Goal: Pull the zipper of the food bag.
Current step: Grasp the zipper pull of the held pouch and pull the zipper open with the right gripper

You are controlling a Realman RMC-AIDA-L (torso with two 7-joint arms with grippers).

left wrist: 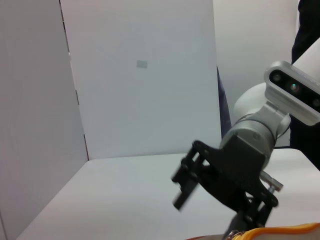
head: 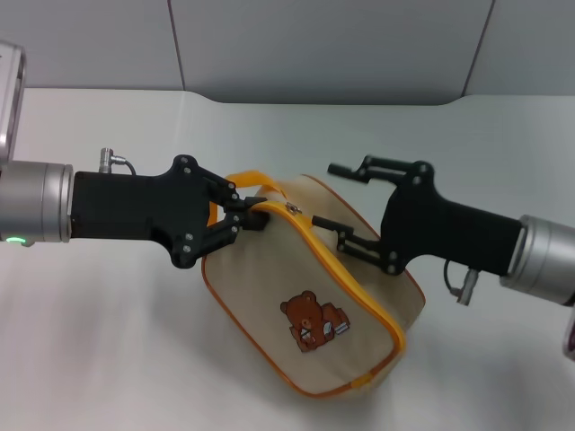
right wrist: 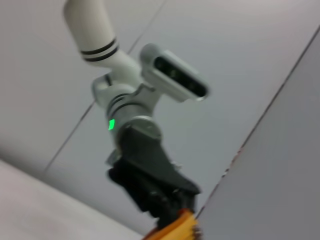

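The food bag (head: pixel 314 314) lies on the white table (head: pixel 108 359) with its bear print facing up. The zipper (head: pixel 346 278) runs along its top edge, and its small silver pull tab (head: pixel 289 207) sits near the left end. My left gripper (head: pixel 244 215) is shut on the bag's orange-yellow end, just under the loop handle (head: pixel 247 177) and left of the pull tab. My right gripper (head: pixel 334 197) is open over the bag's far side, right of the pull tab, its lower finger (head: pixel 341 229) close to the canvas. The right wrist view shows the left gripper (right wrist: pixel 155 192) holding an orange-yellow edge (right wrist: pixel 175 227).
Grey wall panels (head: pixel 323 45) stand behind the table. The left wrist view shows the right arm's gripper (left wrist: pixel 192 175) and a white partition (left wrist: pixel 140 75). Bare table lies in front of and to both sides of the bag.
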